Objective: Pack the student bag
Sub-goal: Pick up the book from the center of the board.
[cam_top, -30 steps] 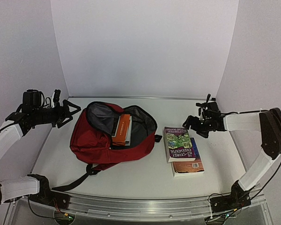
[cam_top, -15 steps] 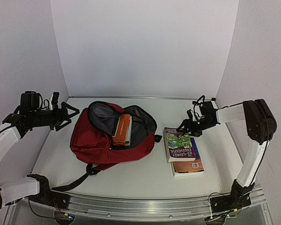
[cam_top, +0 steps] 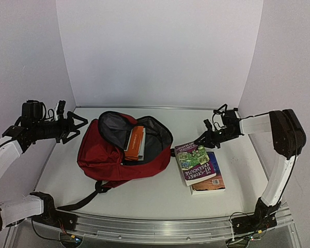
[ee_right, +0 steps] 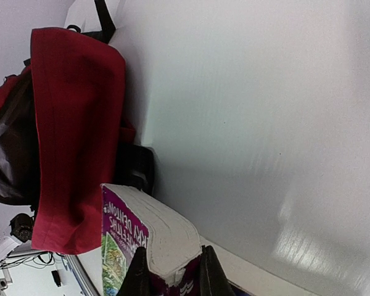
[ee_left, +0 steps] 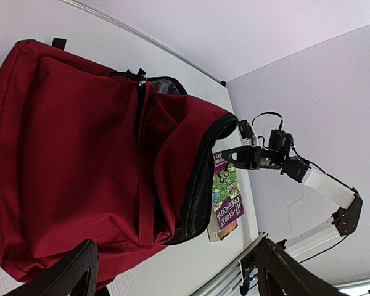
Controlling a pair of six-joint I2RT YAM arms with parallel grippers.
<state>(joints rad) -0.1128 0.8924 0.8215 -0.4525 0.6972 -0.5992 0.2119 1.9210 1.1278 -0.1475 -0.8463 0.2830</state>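
At about two o'clock on the surface, the right hand is clamped on the far corner of the top book. In the wrist view the page edge is seen pinched between both fingers. That book, with its green and purple cover, lies askew across the lower book, which sits flat at four o'clock. Further out, at nine o'clock, the bag is found lying on the surface with its main compartment unzipped and its mouth turned towards twelve. An orange book is lodged in the opening, with what seems a paler book against it. Beyond the bag, at the nine o'clock edge, the left hand is held off the surface with its fingers spread wide, gripping nothing.

The step in hand is judged to be the pickup of the top book. Next, it would need to be lifted off the lower book, carried towards nine o'clock and slid into the open mouth. The left hand might be used to hold the rim open.

Counted: two hands, one bag, two books outside it, and apparently two inside.
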